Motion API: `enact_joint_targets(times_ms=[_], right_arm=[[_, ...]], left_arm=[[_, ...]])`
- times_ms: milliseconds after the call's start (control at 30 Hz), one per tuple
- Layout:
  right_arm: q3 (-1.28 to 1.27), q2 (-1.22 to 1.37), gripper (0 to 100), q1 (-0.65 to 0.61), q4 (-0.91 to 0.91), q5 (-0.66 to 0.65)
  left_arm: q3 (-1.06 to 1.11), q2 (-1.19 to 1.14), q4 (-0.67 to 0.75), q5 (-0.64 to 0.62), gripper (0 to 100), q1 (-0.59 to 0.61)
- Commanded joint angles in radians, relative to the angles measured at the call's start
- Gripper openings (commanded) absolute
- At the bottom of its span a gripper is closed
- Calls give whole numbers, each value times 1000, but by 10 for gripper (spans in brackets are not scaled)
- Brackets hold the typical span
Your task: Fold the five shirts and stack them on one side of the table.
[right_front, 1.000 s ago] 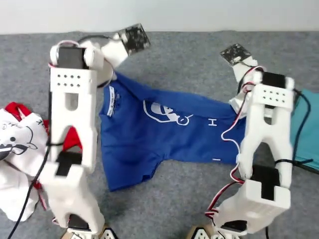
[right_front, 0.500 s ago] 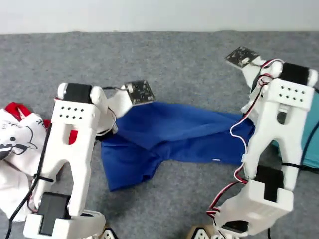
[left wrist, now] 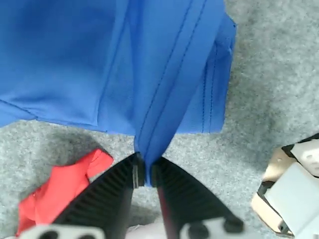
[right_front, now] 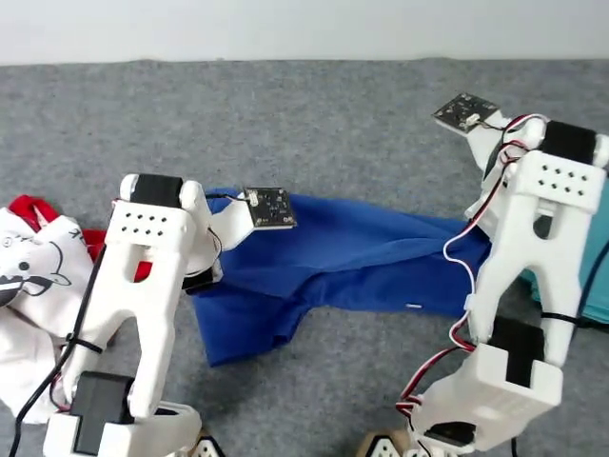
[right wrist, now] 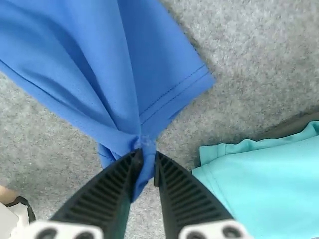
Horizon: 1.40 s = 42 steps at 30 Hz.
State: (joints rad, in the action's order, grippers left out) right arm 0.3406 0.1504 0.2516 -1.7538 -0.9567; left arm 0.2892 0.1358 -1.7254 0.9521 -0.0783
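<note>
left gripper [left wrist: 144,172]: clamped tight on a pinched fold of the blue shirt [left wrist: 99,59], with the cloth fanning out from between the black fingers [left wrist: 112,191].
right gripper [right wrist: 144,157]: likewise closed on a gathered corner of the blue shirt [right wrist: 75,64], stitched hem just beside the fingertips.
blue shirt [right_front: 352,252]: mid-table, stretched crosswise from one arm to the other and doubled over along its length; one part spread flat toward the near edge, close to the left arm.
red garment [left wrist: 60,194]: on the table just beside the left gripper, toward the left edge; seen from above, tucked partly under the white shirt [right_front: 29,276].
white shirt: crumpled at the left edge, black drawing on its front.
teal shirt [right wrist: 264,184]: flat at the right edge, near the right gripper, with a strip of bare surface between it and the blue cloth.
table [right_front: 333,114]: grey, felt-like cover.
</note>
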Motion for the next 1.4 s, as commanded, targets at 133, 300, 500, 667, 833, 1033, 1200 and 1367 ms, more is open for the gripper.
enact_joint_targets(times_ms=[133,300,500,667,833,1033,1200,1367], right_arm=[[29,-18,129,21,-36,-3],[37,-19,362,54,-36,58],[77,-15,355,54,-31,129],[68,24,233,-54,-31,252],[68,110,85,-156,48,385],[68,197,9,-156,50,522],[71,239,9,-136,62,526],[71,252,37,-87,163,601]], left_arm=[[-35,48,-31,5,155,80],[-113,52,-32,6,156,114],[-196,121,-9,-40,152,103],[-208,54,157,-285,48,103],[-209,-87,275,-535,14,92],[-271,-239,215,-583,14,46],[-354,-287,141,-583,14,28],[-369,-308,137,-583,14,28]])
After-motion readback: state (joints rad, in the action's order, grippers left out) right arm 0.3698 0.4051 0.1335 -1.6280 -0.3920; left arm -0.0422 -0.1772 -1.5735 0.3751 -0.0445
